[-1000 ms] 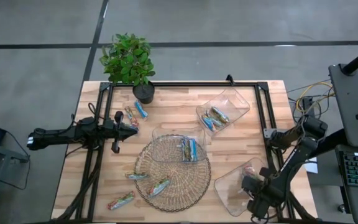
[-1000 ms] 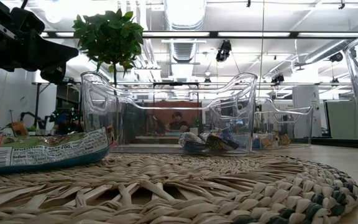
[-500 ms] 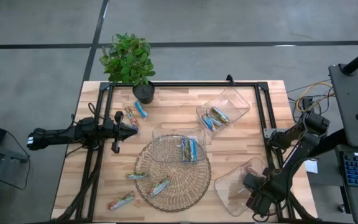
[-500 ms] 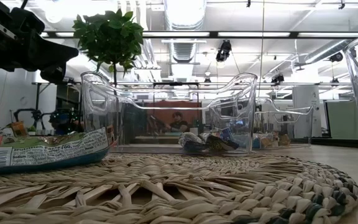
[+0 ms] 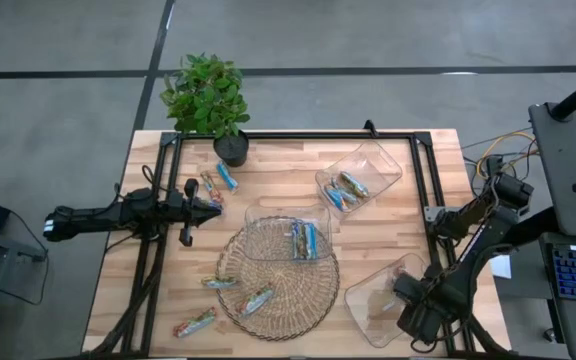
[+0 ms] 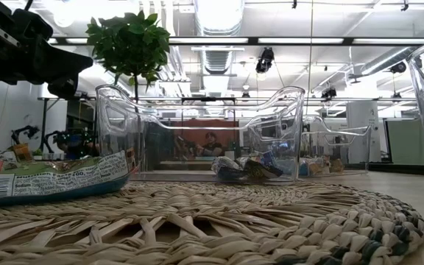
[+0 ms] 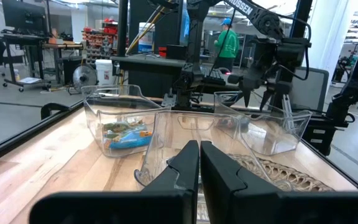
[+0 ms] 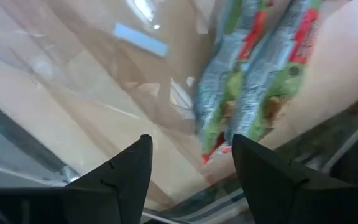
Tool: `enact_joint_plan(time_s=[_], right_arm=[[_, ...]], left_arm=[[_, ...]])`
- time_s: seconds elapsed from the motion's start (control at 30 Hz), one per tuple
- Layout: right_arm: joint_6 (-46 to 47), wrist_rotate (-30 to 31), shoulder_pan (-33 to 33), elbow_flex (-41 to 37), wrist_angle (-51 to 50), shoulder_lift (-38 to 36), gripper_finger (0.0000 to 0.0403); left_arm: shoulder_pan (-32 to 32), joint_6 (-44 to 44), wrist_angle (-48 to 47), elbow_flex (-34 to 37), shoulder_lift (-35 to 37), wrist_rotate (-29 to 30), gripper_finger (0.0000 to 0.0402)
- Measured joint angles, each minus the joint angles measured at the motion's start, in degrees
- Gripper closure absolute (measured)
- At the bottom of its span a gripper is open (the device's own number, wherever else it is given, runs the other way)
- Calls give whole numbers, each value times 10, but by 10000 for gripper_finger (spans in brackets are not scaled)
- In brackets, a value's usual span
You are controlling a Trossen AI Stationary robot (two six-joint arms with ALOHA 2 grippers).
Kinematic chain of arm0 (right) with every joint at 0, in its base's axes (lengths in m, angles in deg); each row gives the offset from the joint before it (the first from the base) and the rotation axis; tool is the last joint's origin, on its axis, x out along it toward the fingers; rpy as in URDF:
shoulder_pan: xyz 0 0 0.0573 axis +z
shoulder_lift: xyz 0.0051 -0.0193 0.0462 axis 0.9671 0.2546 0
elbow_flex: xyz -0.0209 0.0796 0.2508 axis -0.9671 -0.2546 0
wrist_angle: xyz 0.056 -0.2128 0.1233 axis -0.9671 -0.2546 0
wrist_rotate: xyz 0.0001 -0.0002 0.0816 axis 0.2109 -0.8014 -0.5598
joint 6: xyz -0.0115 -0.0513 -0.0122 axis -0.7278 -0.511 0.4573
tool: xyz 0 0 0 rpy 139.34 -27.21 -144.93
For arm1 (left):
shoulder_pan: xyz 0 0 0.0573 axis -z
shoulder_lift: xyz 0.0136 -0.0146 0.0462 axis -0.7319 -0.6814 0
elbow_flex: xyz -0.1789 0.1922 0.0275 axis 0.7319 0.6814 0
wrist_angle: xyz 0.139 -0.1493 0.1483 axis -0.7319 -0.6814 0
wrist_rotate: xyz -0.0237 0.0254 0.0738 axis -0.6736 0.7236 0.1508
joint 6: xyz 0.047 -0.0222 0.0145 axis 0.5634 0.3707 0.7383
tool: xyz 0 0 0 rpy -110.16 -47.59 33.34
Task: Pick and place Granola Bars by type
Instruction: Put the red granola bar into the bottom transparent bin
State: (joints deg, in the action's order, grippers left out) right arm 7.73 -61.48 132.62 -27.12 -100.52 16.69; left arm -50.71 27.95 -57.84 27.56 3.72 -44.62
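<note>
Since a second ago the right gripper (image 5: 400, 297) has spread its jaws above the near-right clear tray (image 5: 368, 293), while from above the left gripper (image 5: 213, 207) waits clenched over the table's (image 5: 388, 215) left; its wrist view shows two green-silver Granola Bars (image 8: 260, 81) lying released in that tray.

Granola Bars (image 5: 304, 240): two blue-wrapped lie side by side in the middle tray; several more sit in the far tray (image 5: 346, 189); two lie by the plant pot (image 5: 218, 181); three lie loose, flat, at the mat's near-left edge (image 5: 230, 300).
</note>
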Motion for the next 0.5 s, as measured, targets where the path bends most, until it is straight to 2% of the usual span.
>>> enact_joint_plan(time_s=[0.23, 0.5], right_arm=[[-2, 63, -2, 27, -67, -25, 191], [-24, 76, -17, 64, -105, -43, 191]], left_arm=[[0, 0, 0, 0, 0, 0, 402], [0, 0, 0, 0, 0, 0, 402]])
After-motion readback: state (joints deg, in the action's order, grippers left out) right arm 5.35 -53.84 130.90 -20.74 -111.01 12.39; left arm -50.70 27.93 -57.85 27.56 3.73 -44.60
